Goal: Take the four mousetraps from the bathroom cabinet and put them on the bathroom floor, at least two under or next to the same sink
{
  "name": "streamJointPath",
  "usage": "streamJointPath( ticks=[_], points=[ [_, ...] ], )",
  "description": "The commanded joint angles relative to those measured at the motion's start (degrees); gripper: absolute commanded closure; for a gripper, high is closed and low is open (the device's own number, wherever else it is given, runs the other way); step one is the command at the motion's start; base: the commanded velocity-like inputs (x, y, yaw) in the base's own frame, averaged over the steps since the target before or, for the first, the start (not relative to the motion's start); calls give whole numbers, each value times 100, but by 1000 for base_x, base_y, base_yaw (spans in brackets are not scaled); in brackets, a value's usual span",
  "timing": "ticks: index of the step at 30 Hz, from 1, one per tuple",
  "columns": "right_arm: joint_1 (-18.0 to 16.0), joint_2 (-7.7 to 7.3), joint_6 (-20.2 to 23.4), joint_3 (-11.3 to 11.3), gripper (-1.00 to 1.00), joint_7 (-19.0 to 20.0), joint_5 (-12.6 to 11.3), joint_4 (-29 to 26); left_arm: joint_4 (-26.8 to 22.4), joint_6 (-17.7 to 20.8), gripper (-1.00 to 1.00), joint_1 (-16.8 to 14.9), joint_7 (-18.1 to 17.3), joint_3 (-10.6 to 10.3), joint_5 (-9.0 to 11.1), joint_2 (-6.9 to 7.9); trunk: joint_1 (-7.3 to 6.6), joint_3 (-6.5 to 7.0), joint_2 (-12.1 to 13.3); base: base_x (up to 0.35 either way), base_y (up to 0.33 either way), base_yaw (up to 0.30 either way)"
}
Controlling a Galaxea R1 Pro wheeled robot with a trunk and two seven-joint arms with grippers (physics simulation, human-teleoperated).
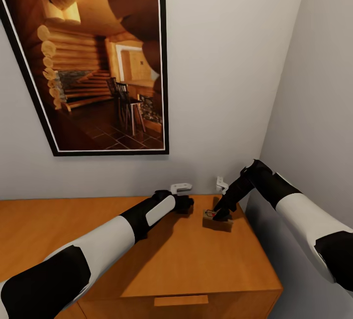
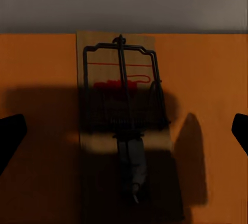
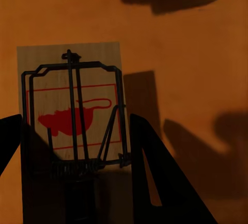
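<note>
1. Both arms are stretched out over the flat top of the orange-brown wooden cabinet point(image 1: 196, 260), back near the grey wall under a big framed picture of a log-cabin interior point(image 1: 98, 59).
2. Right gripper point(image 1: 220, 215) is down on a mousetrap point(image 1: 212, 217) near the cabinet's back right corner. In the right wrist view the tan board with its red mouse print and dark wire point(image 3: 72, 115) sits between the two dark fingers point(image 3: 155, 172) — jaws apart, one on each side; can't tell if they're actually touching it.
3. Left gripper point(image 1: 185, 204) hovers just left of that, jaws wide apart.
4. Left wrist view shows another mousetrap point(image 2: 121, 115) flat on the cabinet top, its far end against the wall.
</note>
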Motion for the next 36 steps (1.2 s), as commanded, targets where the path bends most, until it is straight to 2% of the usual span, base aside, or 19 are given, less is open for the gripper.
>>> streamJointPath(
  ticks=[1,5,9,36],
  points=[
    [-4,-6,95,17,100,30,10,-11,414,17,-100,-7,101,-26,28,0,1,-8,-4,0,0,0],
    [-4,-6,95,16,100,26,10,-11,415,13,-100,-7,328,-30,33,0,1,-8,-4,0,0,0],
    [-4,-6,95,16,100,24,10,-11,414,12,-100,-7,394,-31,35,0,1,-8,-4,0,0,0],
    [-4,-5,95,16,100,24,10,-11,410,19,-100,-7,355,-47,54,0,1,-8,-4,0,0,0]
  ],
)
